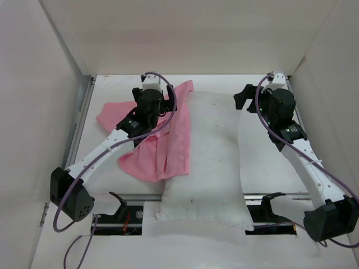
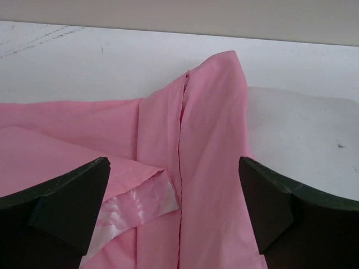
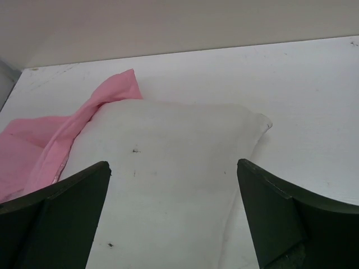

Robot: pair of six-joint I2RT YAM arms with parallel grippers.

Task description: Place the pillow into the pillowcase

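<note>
Pillow (image 1: pixel 207 162) lies along the counter (image 1: pixel 266 168), with the pink pillowcase (image 1: pixel 168 145) draped over its left edge. Left gripper (image 2: pixel 174 162) above the case and right gripper (image 3: pixel 174 165) above the pillow both gape wide, holding nothing. Best to find the case's open hem and pinch a single layer.

1. I see the pillow (image 1: pixel 207 157) lying flat down the middle of the table (image 1: pixel 263 168), its long side running far to near. It is plump and white with a few dark specks, and its near end reaches the table's near edge.
2. The pillowcase (image 1: pixel 162 148) lies crumpled at the pillow's left, mostly matte pink side up, its right edge draped over the pillow's left side. On the left wrist view I catch a small shiny patch at a turned-back fold. The pillow is outside it.
</note>
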